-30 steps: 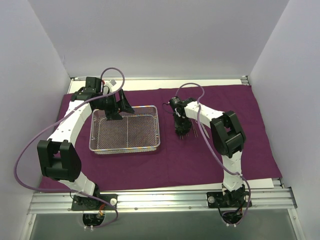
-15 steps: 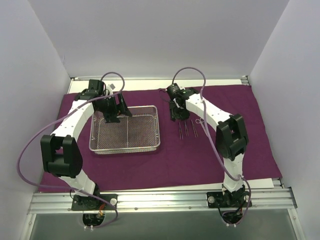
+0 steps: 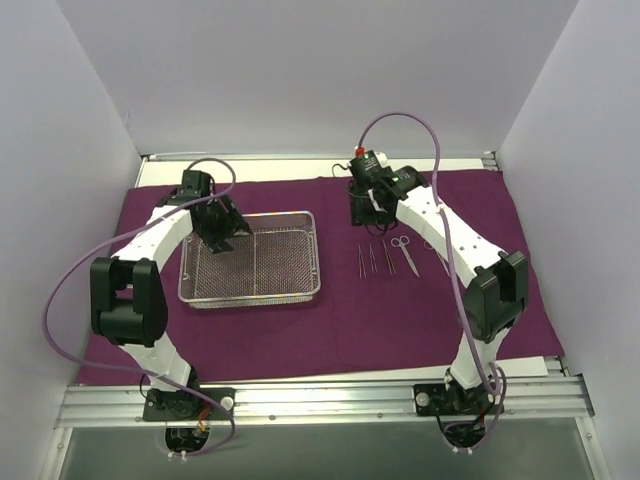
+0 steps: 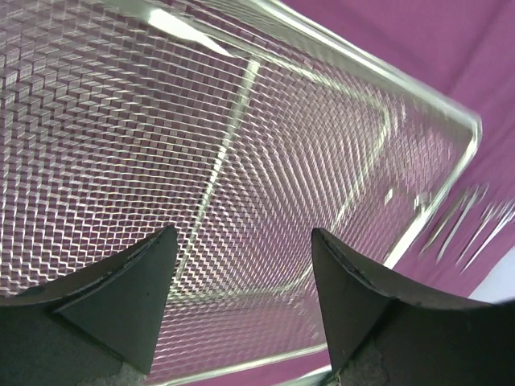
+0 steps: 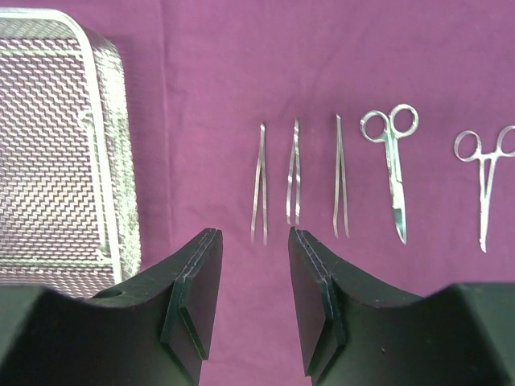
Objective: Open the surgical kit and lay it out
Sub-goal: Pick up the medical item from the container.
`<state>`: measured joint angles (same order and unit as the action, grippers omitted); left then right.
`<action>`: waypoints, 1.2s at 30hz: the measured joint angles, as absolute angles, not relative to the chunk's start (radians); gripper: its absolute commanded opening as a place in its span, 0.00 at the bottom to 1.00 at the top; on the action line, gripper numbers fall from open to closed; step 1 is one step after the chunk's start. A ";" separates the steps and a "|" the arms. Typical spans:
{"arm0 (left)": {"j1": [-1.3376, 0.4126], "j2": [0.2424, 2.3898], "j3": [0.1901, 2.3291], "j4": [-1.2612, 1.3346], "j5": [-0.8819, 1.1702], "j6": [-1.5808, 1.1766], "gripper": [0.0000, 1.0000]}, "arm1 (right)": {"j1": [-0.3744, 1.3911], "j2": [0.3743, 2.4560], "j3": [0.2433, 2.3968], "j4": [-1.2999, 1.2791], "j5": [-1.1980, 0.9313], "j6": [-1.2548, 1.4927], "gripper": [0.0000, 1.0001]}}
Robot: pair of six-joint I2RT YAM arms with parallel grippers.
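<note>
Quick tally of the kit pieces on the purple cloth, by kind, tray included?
Tweezers: 3
Ring-handled instruments: 2
Mesh tray: 1
Total: 6

5 instruments (image 5: 294, 149) on cloth (image 3: 350, 330), right of tray (image 3: 250, 298)

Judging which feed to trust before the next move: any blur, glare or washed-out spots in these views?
Left wrist: the far corner of the tray and the instruments beyond it are smeared, with bright glints on the wire. Right wrist: sharp, forceps and scissors crisp. Top external: evenly lit, soft shadows, instruments tiny.
</note>
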<state>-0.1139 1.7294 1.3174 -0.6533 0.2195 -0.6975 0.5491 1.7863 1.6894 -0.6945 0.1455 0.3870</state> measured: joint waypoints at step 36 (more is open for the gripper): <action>-0.131 1.938 1.376 -0.611 -0.110 -1.488 0.61 | 0.492 1.502 1.378 -0.648 0.030 0.337 0.33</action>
